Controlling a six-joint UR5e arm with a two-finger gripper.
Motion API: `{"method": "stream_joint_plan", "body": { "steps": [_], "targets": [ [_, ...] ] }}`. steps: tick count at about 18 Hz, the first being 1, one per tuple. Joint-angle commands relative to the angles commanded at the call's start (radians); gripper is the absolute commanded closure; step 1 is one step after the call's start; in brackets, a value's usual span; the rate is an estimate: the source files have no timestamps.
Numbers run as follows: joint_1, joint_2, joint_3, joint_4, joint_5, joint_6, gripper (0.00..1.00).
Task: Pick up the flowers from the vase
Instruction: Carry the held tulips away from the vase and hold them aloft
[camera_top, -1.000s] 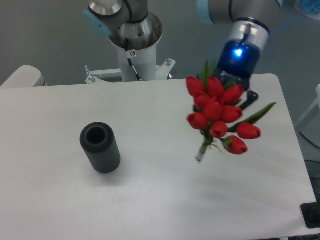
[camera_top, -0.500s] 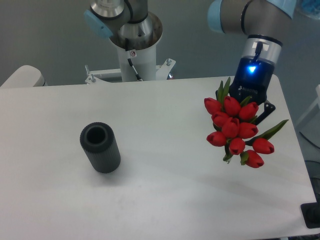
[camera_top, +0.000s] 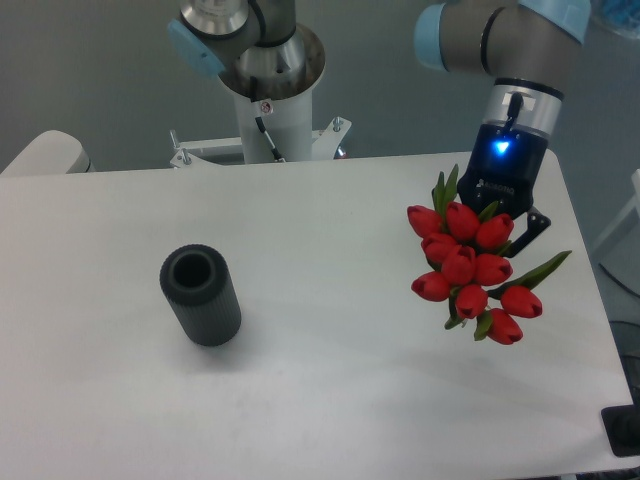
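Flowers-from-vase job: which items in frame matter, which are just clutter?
Job items:
- red tulip bunch, out of the vase, hanging at the gripper; the buds hide the jaws
- dark grey vase, empty, upright on the white table

Not part of it:
- white robot base pedestal behind the table
- black object at the lower right edge

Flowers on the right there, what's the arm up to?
The arm's hand holds the flowers, a bunch of red tulip buds, over the right side of the table. The buds hide its fingers, so the grip itself can't be seen. The vase stands empty on the left side of the table, well apart from the bunch. So the flowers are already out of the vase.
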Motion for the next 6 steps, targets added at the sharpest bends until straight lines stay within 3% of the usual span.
{"method": "stream_joint_plan", "body": {
  "steps": [6],
  "targets": [
    [-0.003, -0.002, 0.002, 0.000, 0.000, 0.009, 0.68]
  ]
}}
